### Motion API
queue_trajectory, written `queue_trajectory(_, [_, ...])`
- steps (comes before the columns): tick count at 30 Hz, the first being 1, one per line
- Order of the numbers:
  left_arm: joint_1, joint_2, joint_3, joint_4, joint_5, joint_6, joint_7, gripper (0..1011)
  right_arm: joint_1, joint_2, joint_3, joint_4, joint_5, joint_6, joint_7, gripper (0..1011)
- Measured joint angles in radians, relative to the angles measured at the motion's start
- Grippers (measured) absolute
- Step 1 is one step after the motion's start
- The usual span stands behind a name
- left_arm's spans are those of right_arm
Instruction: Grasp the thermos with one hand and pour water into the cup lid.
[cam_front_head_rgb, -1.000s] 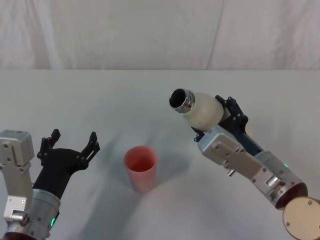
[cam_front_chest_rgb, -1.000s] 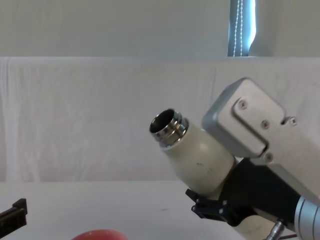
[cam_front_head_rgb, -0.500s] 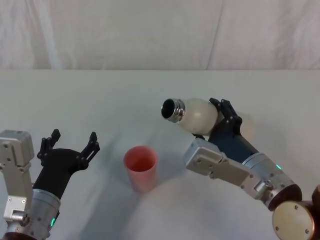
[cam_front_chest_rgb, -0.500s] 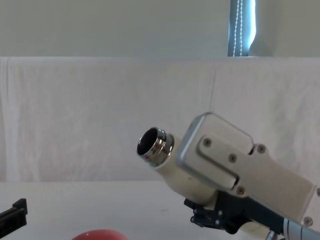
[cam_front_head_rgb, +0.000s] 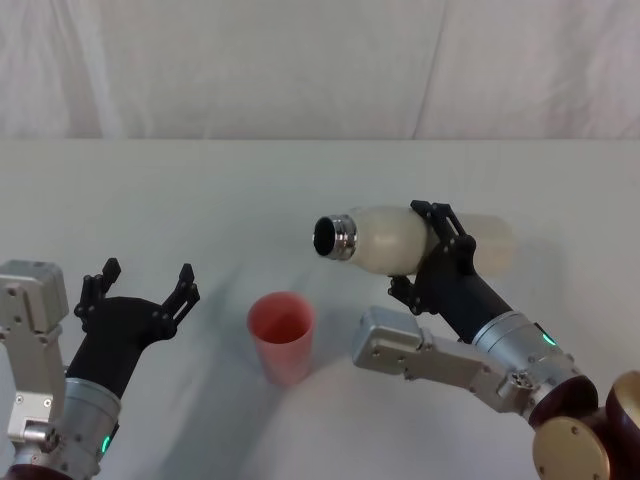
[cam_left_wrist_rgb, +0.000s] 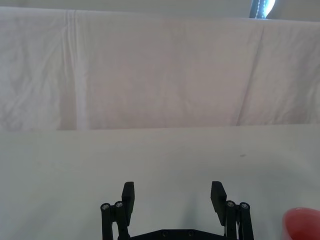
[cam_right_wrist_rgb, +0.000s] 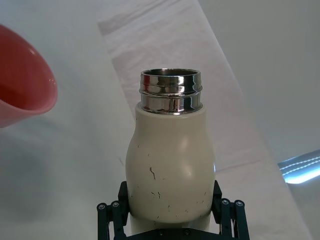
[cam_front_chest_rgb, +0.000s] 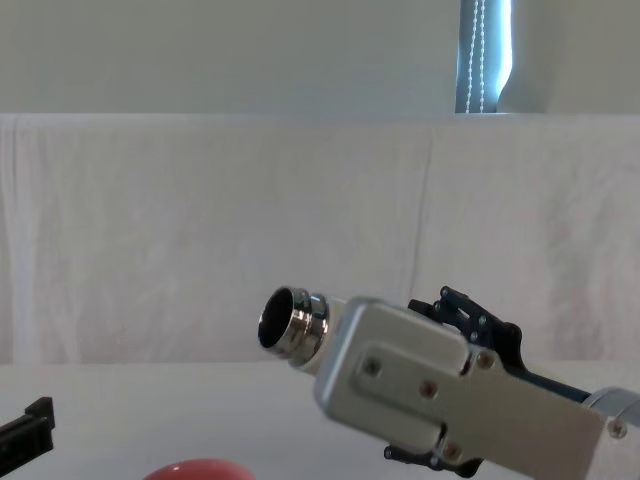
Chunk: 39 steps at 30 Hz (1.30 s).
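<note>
My right gripper (cam_front_head_rgb: 440, 245) is shut on the cream-white thermos (cam_front_head_rgb: 385, 238), which lies nearly level in the air, its steel neck pointing left. The open mouth hangs up and to the right of the salmon-red cup lid (cam_front_head_rgb: 282, 335), which stands open side up on the table. In the right wrist view the thermos (cam_right_wrist_rgb: 170, 165) sits between the black fingers and the cup lid (cam_right_wrist_rgb: 22, 80) shows off to one side. The chest view shows the steel neck of the thermos (cam_front_chest_rgb: 292, 322) above the cup lid's rim (cam_front_chest_rgb: 195, 468). My left gripper (cam_front_head_rgb: 140, 290) rests open at the left, apart from the cup lid.
A white cloth hangs as a backdrop behind the table. The bulky silver-grey right forearm (cam_front_head_rgb: 430, 355) lies just right of the cup lid.
The right arm has tipped the thermos down from a steep upward tilt to nearly level, and its mouth has moved left and lower toward the cup lid. The left arm has stayed put.
</note>
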Motion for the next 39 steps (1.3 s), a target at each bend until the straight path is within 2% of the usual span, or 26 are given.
queue_trajectory(15, [0.0, 0.0, 0.0, 0.0, 0.0, 0.0, 0.0, 1001, 0.018, 0.019, -0.042, 0.016, -0.101, 0.008, -0.02, 949])
queue_trajectory(33, [0.0, 0.0, 0.0, 0.0, 0.0, 0.0, 0.0, 1001, 0.041, 0.033, -0.092, 0.035, -0.193, 0.033, -0.027, 949])
queue_trajectory(39, [0.0, 0.0, 0.0, 0.0, 0.0, 0.0, 0.0, 1001, 0.044, 0.035, -0.101, 0.039, -0.205, 0.034, -0.031, 949])
